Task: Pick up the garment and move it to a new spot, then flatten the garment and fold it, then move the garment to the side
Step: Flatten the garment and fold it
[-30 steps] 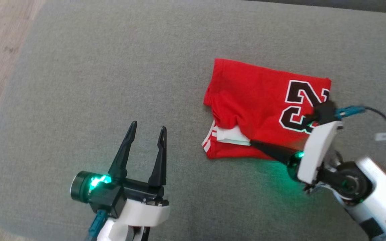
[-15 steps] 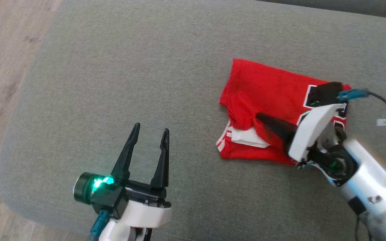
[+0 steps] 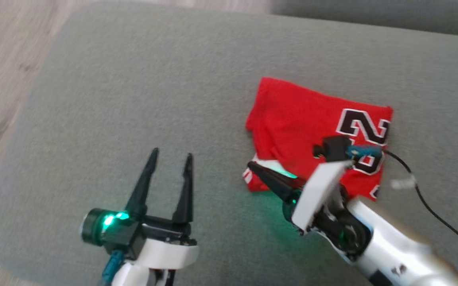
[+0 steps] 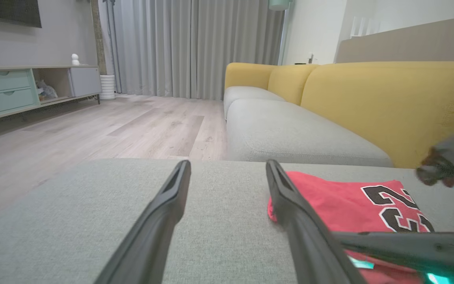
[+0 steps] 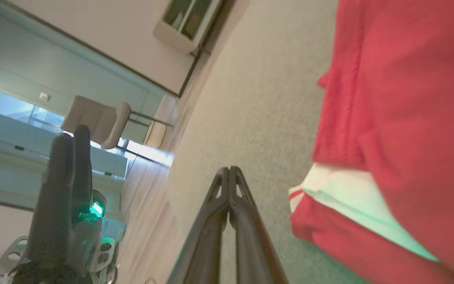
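With the shirt [image 3: 304,127] folded, the right end effector [image 3: 250,165], pressed together at its edge, probably must push it aside, the left end effector [image 3: 172,153] spread.

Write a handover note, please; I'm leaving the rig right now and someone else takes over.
Garment: red jersey, folded, number up, lying on the grey cushion.
Left gripper: open, empty, above the cushion, left of the garment.
Right gripper: shut, nothing between its fingers, tips beside the garment's near-left corner.
Done: flattening and folding, by the look of it.
Left: probably moving the folded garment to the side.
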`<state>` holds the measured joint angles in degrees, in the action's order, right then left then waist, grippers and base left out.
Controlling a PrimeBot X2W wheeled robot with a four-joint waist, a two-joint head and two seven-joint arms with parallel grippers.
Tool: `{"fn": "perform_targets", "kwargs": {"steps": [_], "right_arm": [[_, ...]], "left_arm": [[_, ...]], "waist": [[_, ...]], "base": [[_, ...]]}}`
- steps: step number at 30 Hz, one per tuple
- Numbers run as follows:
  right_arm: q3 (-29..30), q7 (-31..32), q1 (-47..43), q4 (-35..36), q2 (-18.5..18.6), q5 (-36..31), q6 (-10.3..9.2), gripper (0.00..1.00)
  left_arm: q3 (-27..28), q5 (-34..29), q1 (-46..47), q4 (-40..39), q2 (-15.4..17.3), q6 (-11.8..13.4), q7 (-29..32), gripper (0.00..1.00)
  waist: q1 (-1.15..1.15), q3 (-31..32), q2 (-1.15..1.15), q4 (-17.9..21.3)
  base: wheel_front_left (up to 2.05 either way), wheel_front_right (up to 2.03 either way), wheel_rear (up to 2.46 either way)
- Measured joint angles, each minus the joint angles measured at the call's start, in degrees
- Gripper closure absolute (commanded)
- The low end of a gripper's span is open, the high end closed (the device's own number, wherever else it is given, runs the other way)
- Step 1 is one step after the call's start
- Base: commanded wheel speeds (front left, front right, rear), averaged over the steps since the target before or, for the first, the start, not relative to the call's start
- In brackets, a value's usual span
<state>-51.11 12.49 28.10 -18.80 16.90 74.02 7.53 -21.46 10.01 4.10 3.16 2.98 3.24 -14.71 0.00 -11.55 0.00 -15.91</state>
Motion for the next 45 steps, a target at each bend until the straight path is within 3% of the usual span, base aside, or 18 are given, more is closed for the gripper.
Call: {"fn": "perform_targets", "kwargs": {"steps": [1,2,3,4,8,10,12,15,17,18,22,26,45], "right_arm": [[-0.33,-2.93,-0.71,1.01,0.71,-0.87,0.0,1.0],[-0.67,-5.88,-1.2,1.59,1.56,-2.13,0.0,0.68],[-0.69,-9.23,-1.76,1.68,2.44,-3.8,0.0,0.0],[-0.69,-9.23,-1.76,1.68,2.44,-3.8,0.0,0.0],[0.63,-22.65,-4.14,-0.83,5.49,-11.89,0.0,0.0],[3.47,-25.87,-6.3,-2.98,5.68,-15.89,0.0,0.0],[8.91,-26.66,-9.22,-4.39,5.31,-20.49,0.0,0.0],[22.87,-26.7,-15.13,-1.46,3.33,-30.6,0.0,0.0],[31.19,-26.71,-19.94,2.21,0.8,-38.12,0.0,0.0],[37.46,-26.72,-25.47,5.88,-2.2,-45.68,0.0,0.0],[44.02,-26.85,-35.08,11.94,-6.57,-59.04,0.0,0.0],[45.95,-26.85,-39.05,15.01,-9.68,-63.53,0.0,0.0],[46.03,-26.85,-41.81,16.03,-11.14,-68.08,0.0,0.0]], "left_arm": [[0.67,0.0,-0.25,-0.02,-0.02,0.34,0.0,0.0],[1.47,0.0,-0.7,-0.08,-0.01,0.37,0.0,0.0],[2.24,0.0,-1.33,-0.21,0.0,0.81,0.0,0.0],[2.24,0.0,-1.33,-0.21,0.0,0.81,0.0,0.0],[4.43,0.0,-4.4,-0.51,0.0,1.85,0.0,0.0],[5.33,-0.01,-5.71,-0.88,0.02,2.34,0.0,0.0],[6.06,-0.47,-6.95,-1.27,0.01,2.41,0.0,0.0],[7.14,-1.49,-8.59,-1.65,0.03,2.82,0.0,0.0],[7.76,-1.52,-9.56,-1.74,0.02,2.81,0.0,0.0],[8.51,-1.83,-10.63,-1.69,0.02,2.8,0.0,0.0],[8.8,-2.01,-13.55,-1.02,0.04,2.79,0.0,0.0],[9.16,-2.0,-15.82,-0.12,0.1,2.72,0.0,0.0],[10.2,-1.83,-17.61,1.97,0.15,2.31,0.0,0.0]], "waist": [[0.0,0.46,0.0,0.62],[0.0,0.91,0.0,1.28],[0.0,1.37,0.0,2.01],[0.0,1.37,0.0,2.01],[0.0,3.23,0.0,5.11],[0.0,4.18,0.0,6.71],[0.0,5.14,0.0,8.29],[0.0,6.47,0.0,10.44],[0.0,7.42,0.0,11.53],[-0.01,8.51,0.0,12.31],[-0.01,10.7,0.0,13.24],[-0.01,12.34,0.0,13.68],[0.0,14.77,0.0,13.65]], "base": [[0.0,0.0,0.0],[0.0,0.0,0.0],[0.0,0.0,0.0],[0.0,0.0,0.0],[0.0,0.0,0.0],[0.0,0.0,0.0],[0.0,0.0,0.0],[0.0,0.0,0.0],[0.0,0.0,0.0],[0.0,0.0,0.0],[0.0,0.0,0.0],[0.0,0.0,0.0],[0.0,0.0,0.0]]}}
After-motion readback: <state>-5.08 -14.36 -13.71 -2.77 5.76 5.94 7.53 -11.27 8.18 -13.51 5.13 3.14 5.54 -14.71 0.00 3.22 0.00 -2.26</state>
